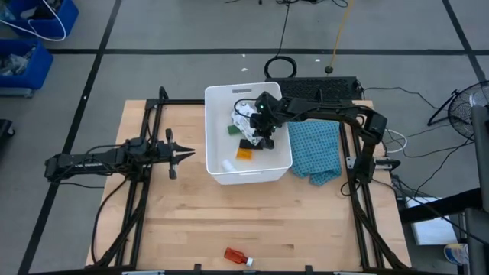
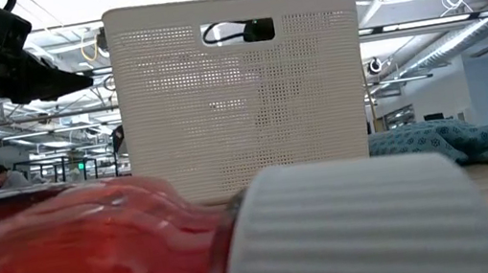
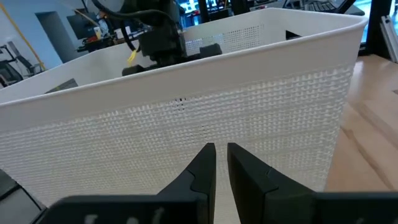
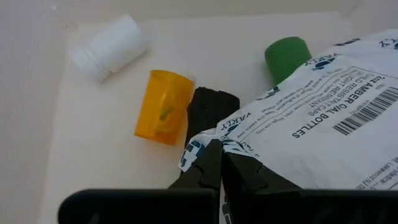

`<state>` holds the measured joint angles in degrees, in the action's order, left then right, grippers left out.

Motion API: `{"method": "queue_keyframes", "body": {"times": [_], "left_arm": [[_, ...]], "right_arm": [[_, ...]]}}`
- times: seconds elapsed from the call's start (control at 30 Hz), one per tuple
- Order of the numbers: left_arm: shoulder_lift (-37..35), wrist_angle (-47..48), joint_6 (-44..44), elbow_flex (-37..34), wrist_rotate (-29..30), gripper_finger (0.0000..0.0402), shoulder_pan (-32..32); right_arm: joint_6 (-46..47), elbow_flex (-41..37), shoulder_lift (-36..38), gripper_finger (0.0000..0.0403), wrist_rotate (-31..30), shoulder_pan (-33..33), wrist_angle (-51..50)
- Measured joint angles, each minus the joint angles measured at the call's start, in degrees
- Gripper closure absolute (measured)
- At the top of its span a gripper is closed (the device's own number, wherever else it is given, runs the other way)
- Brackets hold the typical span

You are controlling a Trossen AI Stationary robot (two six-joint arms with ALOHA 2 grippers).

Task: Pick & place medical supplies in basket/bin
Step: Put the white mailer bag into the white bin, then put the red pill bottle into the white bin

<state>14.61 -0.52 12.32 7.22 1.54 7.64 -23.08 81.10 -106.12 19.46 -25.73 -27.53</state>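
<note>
One red bottle [image 1: 238,257] near table edge [image 1: 252,269]

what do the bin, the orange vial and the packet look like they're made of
Bin: looks like matte white moulded plastic; its walls are a fine perforated grid.
Orange vial: translucent amber plastic, probably; something inside shows through.
Packet: thin glossy white film or coated paper, printed and creased where the right pincer pinches its corner.

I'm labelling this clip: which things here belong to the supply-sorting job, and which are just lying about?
Job:
white bin
printed packet, held by the right gripper
orange vial
white cylinder
green oblong
black oblong
red bottle, on the table

Lying about:
teal cloth
left gripper, idle
</note>
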Motion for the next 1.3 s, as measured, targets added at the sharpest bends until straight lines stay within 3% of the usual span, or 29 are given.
{"method": "queue_keyframes", "body": {"times": [0.13,0.27,0.5,0.67,0.87,1.03,1.17,1.3], "left_arm": [[0.0,0.4,-0.4,0.0,0.0,0.0355,0.0],[0.0,0.9,-0.9,0.0,0.0,0.0355,0.0],[0.0,0.9,-2.0,0.0,0.0,0.0355,0.0],[0.0,0.9,-2.6,0.0,-0.1,0.0355,0.0],[0.0,0.8,-3.1,0.0,-0.2,0.0355,0.0],[0.0,0.9,-3.6,0.0,-0.7,0.0355,0.0],[0.0,1.3,-3.5,0.0,-1.5,0.0355,0.0],[0.0,1.3,-3.5,0.0,-1.5,0.0355,0.0]], "right_arm": [[1.2,0.0,1.2,0.039,0.1,0.6,-0.9],[1.4,0.0,3.1,0.0339,-0.2,2.0,-1.0],[4.0,0.0,7.4,0.0235,-11.9,3.7,3.1],[5.1,0.0,11.3,0.0205,-11.8,4.0,3.1],[5.7,0.0,11.2,0.0203,-12.5,4.9,0.0],[7.2,0.0,15.2,0.0209,-17.9,5.5,-1.9],[6.1,0.0,21.0,0.0243,-25.7,7.0,-3.1],[7.0,0.1,26.0,0.0311,-35.0,8.5,-6.5]]}}
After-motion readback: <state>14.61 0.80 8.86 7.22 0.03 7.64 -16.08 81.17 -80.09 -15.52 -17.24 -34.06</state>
